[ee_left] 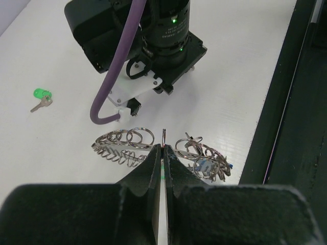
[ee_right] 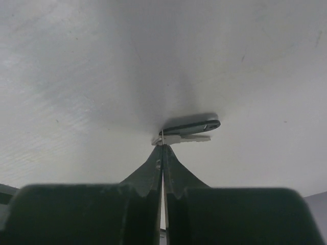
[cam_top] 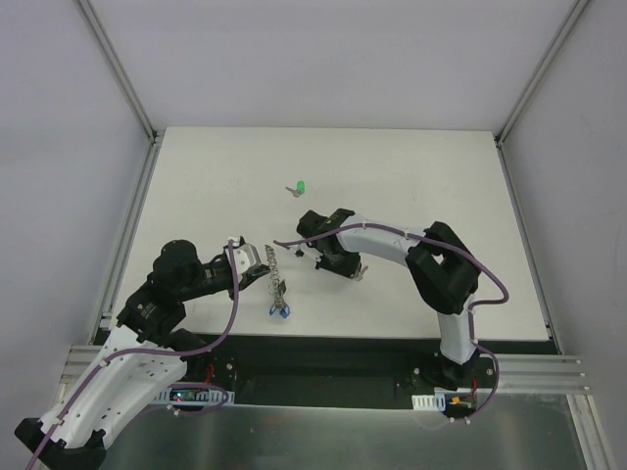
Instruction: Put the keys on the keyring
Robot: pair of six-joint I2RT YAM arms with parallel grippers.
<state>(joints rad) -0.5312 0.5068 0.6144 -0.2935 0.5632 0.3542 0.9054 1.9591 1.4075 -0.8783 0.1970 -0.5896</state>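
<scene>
Beside the keyring, which the left gripper is clamping by its rim to present the loops, the right gripper is pinching a black key for threading, with a green key lying well beyond.

- flat white rectangular worktop
- small metal key with green plastic head, mid-table, towards far edge
- grey metal ring with wire loops, near the near edge, left of centre

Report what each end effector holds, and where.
Left end effector: keyring, pinched by its rim. Right end effector: black-headed key, apparently by its head end.
</scene>
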